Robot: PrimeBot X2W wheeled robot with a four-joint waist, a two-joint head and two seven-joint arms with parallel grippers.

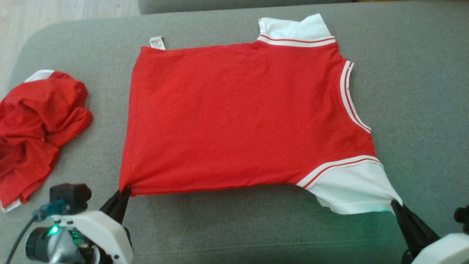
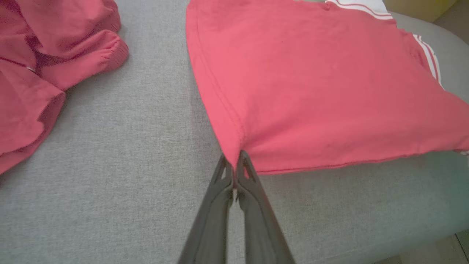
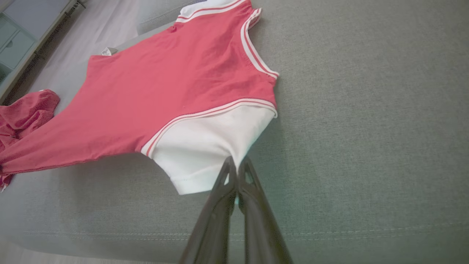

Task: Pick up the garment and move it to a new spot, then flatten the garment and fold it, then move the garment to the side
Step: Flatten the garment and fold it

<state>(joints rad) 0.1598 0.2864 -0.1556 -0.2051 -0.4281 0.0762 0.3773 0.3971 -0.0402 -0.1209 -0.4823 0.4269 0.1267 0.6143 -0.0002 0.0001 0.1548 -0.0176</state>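
The garment (image 1: 238, 117) is a red shirt with white sleeves and striped trim, spread flat across the grey cushion. My left gripper (image 1: 126, 189) is shut on the garment's near left hem corner, and the left wrist view shows the red corner pinched between its fingers (image 2: 234, 165). My right gripper (image 1: 395, 203) is shut on the tip of the near white sleeve (image 3: 209, 146), whose cloth is pulled to a point at the fingers (image 3: 236, 163). The far white sleeve (image 1: 293, 27) lies at the top edge, with a label (image 1: 157, 42) sticking out at the far hem.
A second red garment (image 1: 34, 124) lies crumpled at the cushion's left end. The grey cushion (image 1: 421, 91) has bare room to the right and along the near edge. Pale floor (image 1: 55, 11) and a pale cabinet (image 3: 22, 40) lie beyond the left end.
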